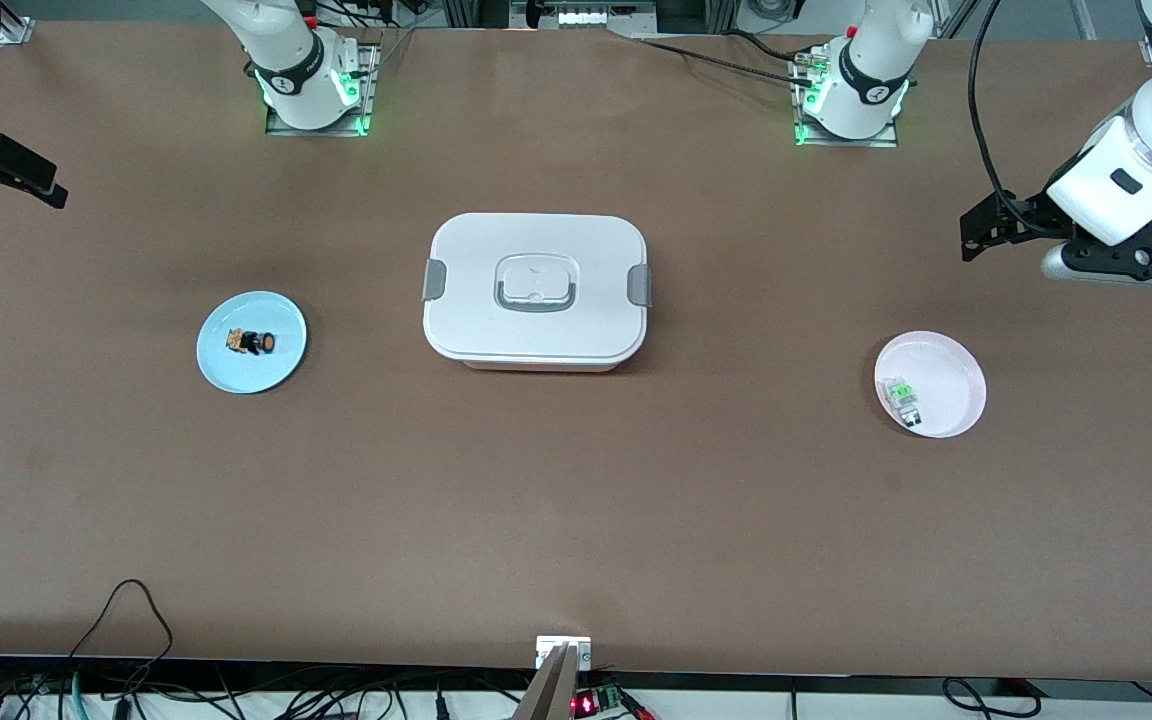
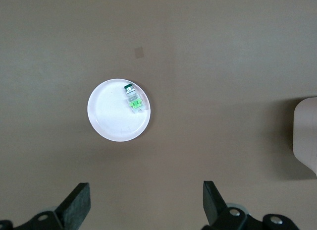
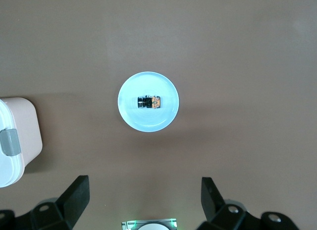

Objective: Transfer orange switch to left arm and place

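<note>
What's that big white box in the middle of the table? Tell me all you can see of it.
The box is a white rounded-rectangle container, plastic by its look, lying flat mid-table with its lid on. A grey latch sits on each short side, and the lid has a grey-rimmed handle recess in its middle. It lies between the blue plate and the pink plate. Only the table touches it.

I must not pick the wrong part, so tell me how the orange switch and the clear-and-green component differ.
The orange switch is black and orange; the clear-and-green component is clear with a green patch. The orange switch lies on the blue plate toward the right arm's end of the table; the clear-and-green component lies on the pink plate toward the left arm's end. Both are tiny, each alone on its plate, with the box between them.
</note>
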Robot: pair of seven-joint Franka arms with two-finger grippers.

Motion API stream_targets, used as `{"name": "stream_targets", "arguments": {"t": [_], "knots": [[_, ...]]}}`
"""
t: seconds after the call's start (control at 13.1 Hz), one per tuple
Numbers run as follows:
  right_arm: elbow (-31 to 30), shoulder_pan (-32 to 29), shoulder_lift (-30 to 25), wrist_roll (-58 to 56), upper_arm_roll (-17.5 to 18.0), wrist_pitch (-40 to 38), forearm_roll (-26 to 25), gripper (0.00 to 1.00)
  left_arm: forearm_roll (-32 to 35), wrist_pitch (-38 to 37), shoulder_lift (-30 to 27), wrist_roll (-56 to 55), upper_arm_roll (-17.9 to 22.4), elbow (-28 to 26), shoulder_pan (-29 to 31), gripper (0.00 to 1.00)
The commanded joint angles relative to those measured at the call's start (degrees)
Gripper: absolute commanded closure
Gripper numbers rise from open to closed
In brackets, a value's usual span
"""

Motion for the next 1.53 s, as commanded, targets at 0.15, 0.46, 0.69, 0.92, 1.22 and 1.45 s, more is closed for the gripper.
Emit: {"name": "stream_targets", "arguments": {"t": [0.15, 0.46, 0.69, 0.92, 1.22, 1.45], "knots": [[0.48, 0.0, 0.03, 0.37, 0.02, -0.9, 0.73, 0.0, 0.7, -1.29, 0.76, -0.35, -0.16, 1.81, -0.01, 0.0], [0.48, -0.08, 2.14, 0.28, -0.06, -0.2, 0.11, 0.0, 0.7, -1.29, 0.76, -0.35, -0.16, 1.81, -0.01, 0.0], [0.48, 0.09, 4.16, 0.11, 0.2, 0.51, 0.11, 0.0, 0.7, -1.29, 0.76, -0.35, -0.07, 1.81, -0.01, 0.0], [-0.57, 0.35, 6.09, 0.28, 0.46, 1.29, 0.29, 0.0, 0.7, -1.29, 0.76, -0.35, -0.16, 1.81, -0.01, 0.0], [-2.92, 0.35, 10.93, 0.28, 1.43, 4.7, 0.55, 0.0, 0.7, -1.29, 0.76, -0.35, -0.07, 1.81, -0.01, 0.0], [-11.27, 0.27, 10.67, 0.28, 1.43, 14.71, 0.55, 0.0, 0.7, -1.29, 0.76, -0.27, -0.07, 1.81, -0.01, 0.0]]}}
